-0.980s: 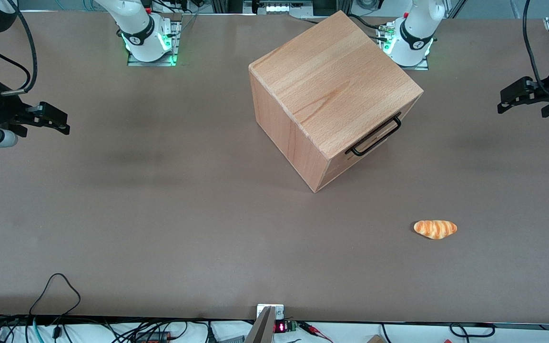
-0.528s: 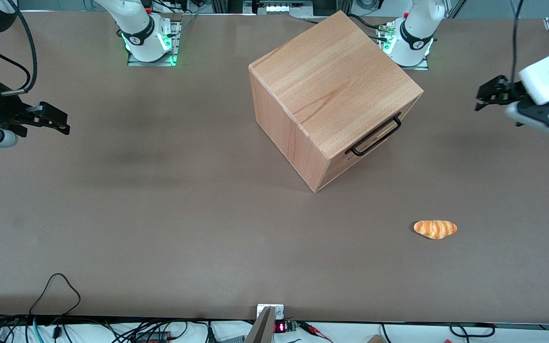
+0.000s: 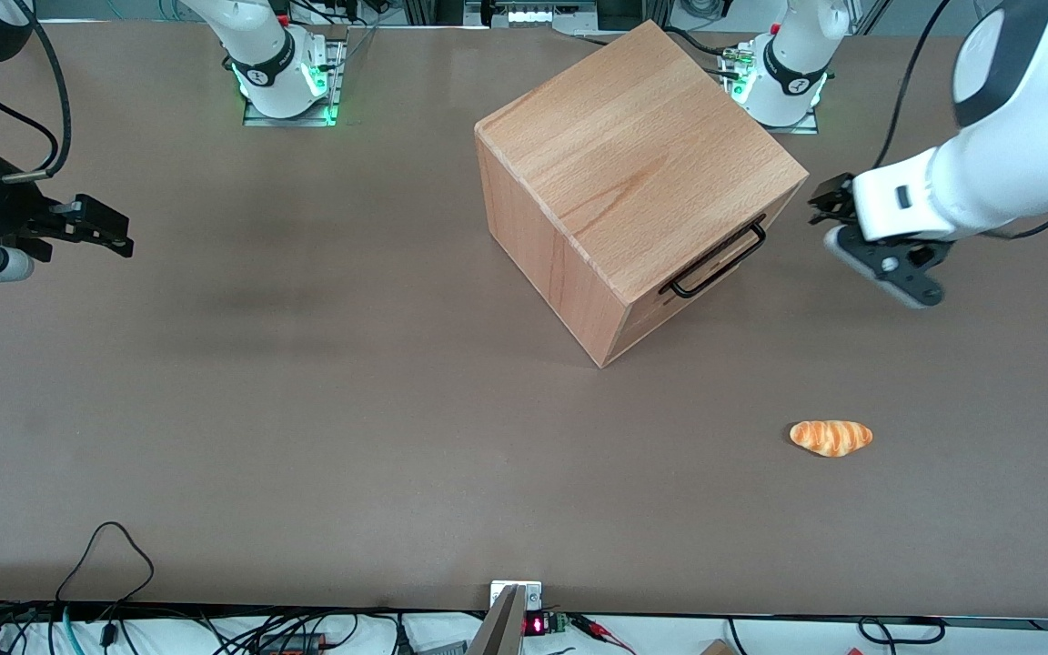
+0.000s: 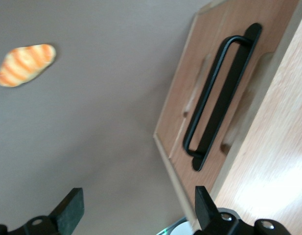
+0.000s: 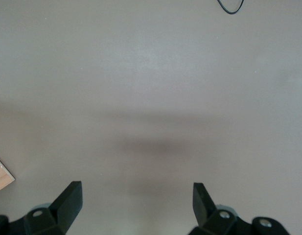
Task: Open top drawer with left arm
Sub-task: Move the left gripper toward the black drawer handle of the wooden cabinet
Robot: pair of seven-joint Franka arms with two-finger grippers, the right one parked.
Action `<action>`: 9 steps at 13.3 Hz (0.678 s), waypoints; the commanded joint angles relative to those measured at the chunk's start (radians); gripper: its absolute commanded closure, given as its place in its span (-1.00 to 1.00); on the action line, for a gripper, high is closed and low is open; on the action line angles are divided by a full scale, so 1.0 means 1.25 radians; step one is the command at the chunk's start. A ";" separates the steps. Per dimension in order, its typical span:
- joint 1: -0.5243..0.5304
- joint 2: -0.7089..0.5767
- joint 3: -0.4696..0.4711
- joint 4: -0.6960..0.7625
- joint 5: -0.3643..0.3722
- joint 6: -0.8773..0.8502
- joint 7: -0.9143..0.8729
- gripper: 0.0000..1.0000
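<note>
While unladen, gripper (image 3: pixel 822 211) near handle (image 3: pixel 715 261).

You get the front view high over the table (image 3: pixel 306 409); your left wrist view shares its top drawer (image 4: pixel 214 98), closer.

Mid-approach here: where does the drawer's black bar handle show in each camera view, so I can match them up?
Front view: handle on the wooden box's front panel, facing the left gripper, which hangs open beside it, apart.
Left wrist view: handle ahead of the fingertips.
Right wrist view: not in it.
Shared landmark: bread roll.
</note>
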 commanded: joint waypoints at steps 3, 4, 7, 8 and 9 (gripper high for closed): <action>-0.010 0.072 -0.016 0.011 -0.064 0.025 0.051 -1.00; -0.014 0.087 -0.016 0.012 -0.065 0.029 0.071 -1.00; -0.020 0.121 -0.016 0.012 -0.081 0.034 0.112 -1.00; -0.021 0.130 -0.016 0.011 -0.084 0.045 0.136 -1.00; -0.025 0.142 -0.016 0.011 -0.087 0.050 0.164 -1.00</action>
